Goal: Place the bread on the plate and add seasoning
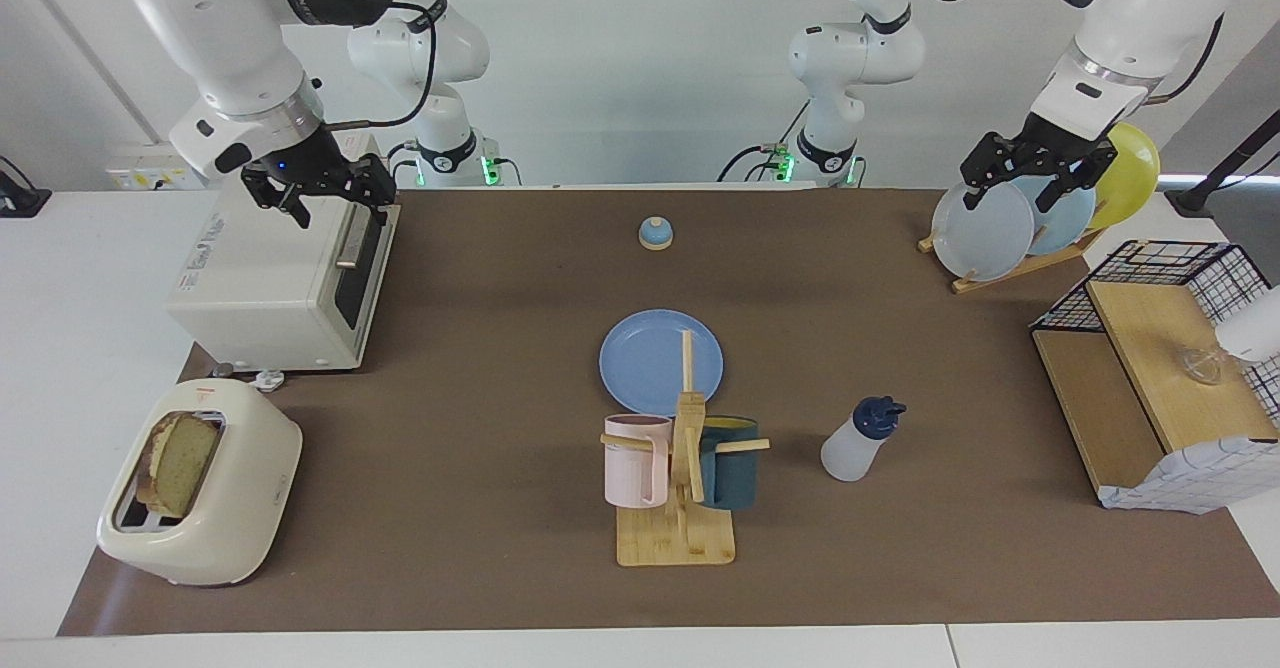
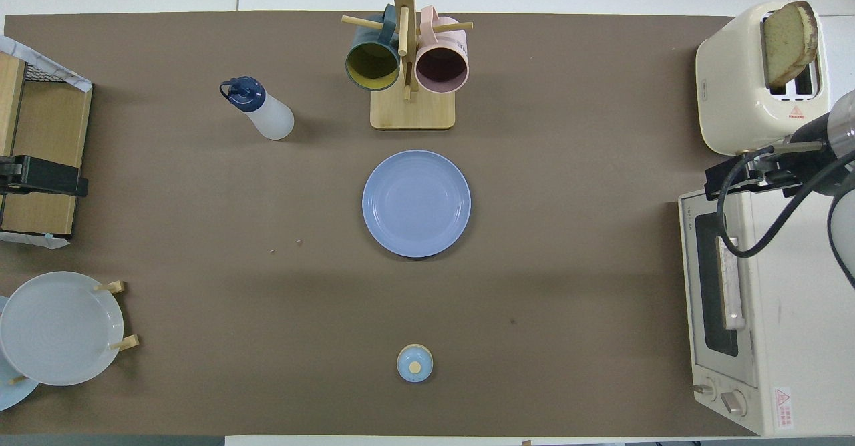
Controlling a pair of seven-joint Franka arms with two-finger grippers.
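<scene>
A brown mat covers the bench (image 1: 480,508) in a white room. The bread (image 1: 178,464) stands in one slot of the cream toaster (image 1: 200,498) at the right arm's end, its top sticking out. It looks light and soft, so I think it should be pinched gently by the crust on top and lifted straight up, or it may tear. The other slot looks empty.

The plate (image 2: 416,203) lies flat in the middle of the mat with nothing on it. The seasoning (image 2: 259,108), a bottle with a dark cap, stands farther from the robots than the plate, toward the left arm's end. It looks light and smooth; its narrow upper part seems best to hold.

The right gripper (image 1: 318,198) is over the little oven (image 1: 275,283), fingers spread and holding nothing. The left gripper (image 1: 1040,176) is near the wire basket (image 1: 1000,223), also spread and holding nothing.
</scene>
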